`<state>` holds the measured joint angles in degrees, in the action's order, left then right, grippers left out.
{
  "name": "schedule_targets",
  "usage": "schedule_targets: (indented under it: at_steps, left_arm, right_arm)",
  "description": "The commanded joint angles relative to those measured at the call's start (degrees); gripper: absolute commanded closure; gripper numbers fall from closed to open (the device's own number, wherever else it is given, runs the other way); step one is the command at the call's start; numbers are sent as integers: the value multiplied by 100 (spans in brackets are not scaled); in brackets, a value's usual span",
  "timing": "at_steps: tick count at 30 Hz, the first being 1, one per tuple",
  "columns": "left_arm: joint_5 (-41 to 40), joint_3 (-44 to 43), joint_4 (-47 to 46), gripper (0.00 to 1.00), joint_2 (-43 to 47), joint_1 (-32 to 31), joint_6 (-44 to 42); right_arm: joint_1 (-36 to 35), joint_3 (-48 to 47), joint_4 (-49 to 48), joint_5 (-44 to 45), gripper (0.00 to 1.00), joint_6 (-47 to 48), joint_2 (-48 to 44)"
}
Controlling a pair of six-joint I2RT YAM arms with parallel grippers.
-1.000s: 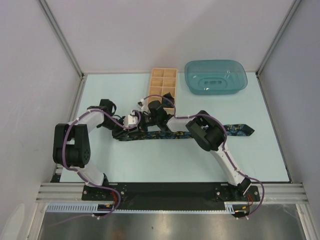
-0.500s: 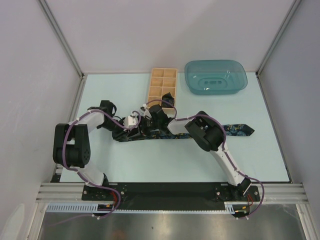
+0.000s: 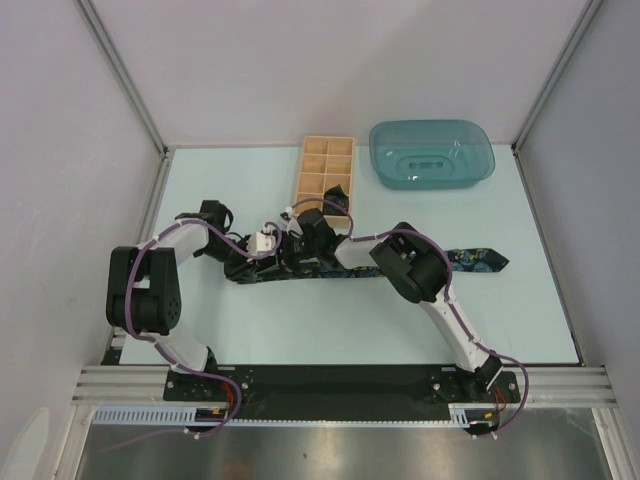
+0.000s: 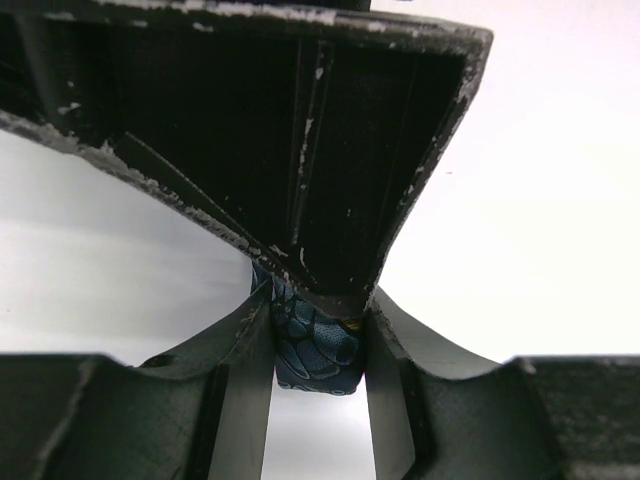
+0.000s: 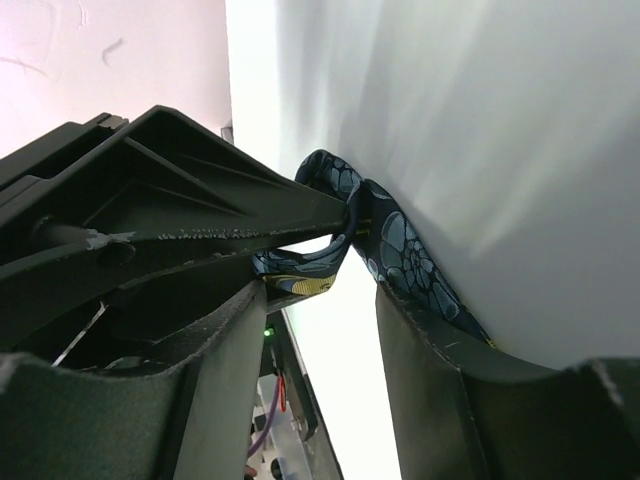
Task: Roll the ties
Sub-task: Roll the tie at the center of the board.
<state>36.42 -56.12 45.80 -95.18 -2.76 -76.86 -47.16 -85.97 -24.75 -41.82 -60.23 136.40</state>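
One dark tie (image 3: pixel 470 258) with a blue-yellow pattern lies in a long strip across the table, its pointed end at the right. My two grippers meet over its left part. My left gripper (image 3: pixel 281 256) is part open around a folded end of the tie (image 4: pixel 315 345), which is between its two fingers; the gripper (image 4: pixel 318 372) faces the other arm's dark finger. My right gripper (image 3: pixel 306 248) stands open in its wrist view (image 5: pixel 320 305); the tie (image 5: pixel 400 245) loops over the left arm's finger and runs along my right-hand finger.
A compartmented wooden box (image 3: pixel 325 172) stands just behind the grippers. A teal plastic tray (image 3: pixel 432 155) sits at the back right. White walls close in the table on the left, right and back.
My right gripper has lowered slightly. The tie's left part has drawn in a little. The left arm has hardly moved.
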Motion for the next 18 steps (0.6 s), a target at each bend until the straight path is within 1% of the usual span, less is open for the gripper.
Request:
schedule_targets:
  at_steps: [1, 4, 5, 7, 9, 10, 11, 12, 13, 15, 16, 17, 18]
  left_arm:
    - [260, -163, 34, 57, -1, -22, -189]
    - [251, -163, 52, 57, -10, -22, -198]
    - [260, -163, 52, 58, 8, -22, -206]
    - [260, -163, 52, 57, 8, -22, -215]
    - [260, -180, 52, 56, -1, -22, -172]
    - [269, -180, 52, 56, -10, -22, -163]
    - [277, -198, 34, 55, -10, 4, -145]
    - [295, -207, 43, 54, -18, 21, -119]
    - [347, -233, 43, 53, -19, 74, -93]
    - [374, -294, 43, 48, -1, 153, -22]
    - [383, -303, 34, 45, 8, 223, -22]
    - [357, -312, 43, 43, 25, 259, -48]
    - [339, -303, 26, 38, 52, 259, -66]
  right_arm:
    - [-83, -297, -363, -10, 49, -226, 124]
    - [-127, -359, -478, 7, 53, -288, 168]
    - [-127, -359, -460, 8, 57, -288, 159]
    - [-118, -306, -443, 25, 62, -288, 159]
    - [-83, -254, -347, 34, 71, -201, 159]
    - [-83, -244, -276, 43, 78, -130, 168]
    - [-48, -236, -189, 43, 81, -17, 176]
    - [-39, -192, -162, 34, 84, 28, 177]
    - [-13, -166, -144, 43, 91, 63, 177]
    - [48, -148, -65, 34, 95, 221, 176]
    - [66, -156, -4, 25, 100, 274, 168]
    - [75, -148, 49, 16, 100, 327, 185]
    - [110, -130, 76, -1, 100, 353, 168]
